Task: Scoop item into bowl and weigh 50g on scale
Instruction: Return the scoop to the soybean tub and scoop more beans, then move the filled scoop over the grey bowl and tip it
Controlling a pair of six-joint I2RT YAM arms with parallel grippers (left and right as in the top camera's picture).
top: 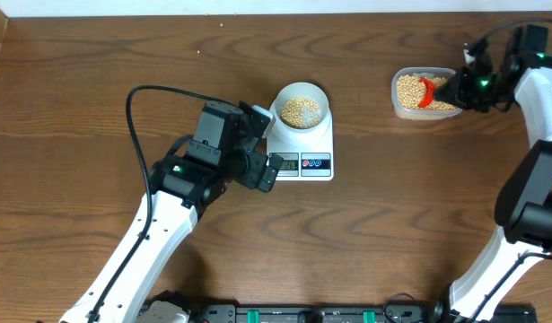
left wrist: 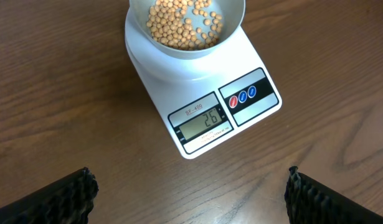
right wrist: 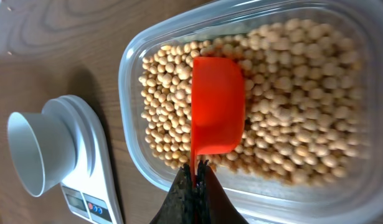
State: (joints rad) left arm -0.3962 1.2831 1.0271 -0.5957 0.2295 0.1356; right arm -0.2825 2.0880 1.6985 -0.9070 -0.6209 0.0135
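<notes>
Beans (top: 300, 111) lie in the bowl (top: 322, 94) on the scale (top: 316, 142), just ahead of our left pincer (top: 268, 145), which we see from overhead spread wide and holding nothing. Our right pincer (top: 448, 90) sits over the clear tub (top: 397, 90), well apart. From the left wrist we look between the open fingers across the tabletop (left wrist: 66, 93) at the scale, its display reading 26. From the right wrist we see the pincer clamped tight on the handle of a red scoop (right wrist: 217, 106), whose cup rests on the tub's beans just beyond its tips.
</notes>
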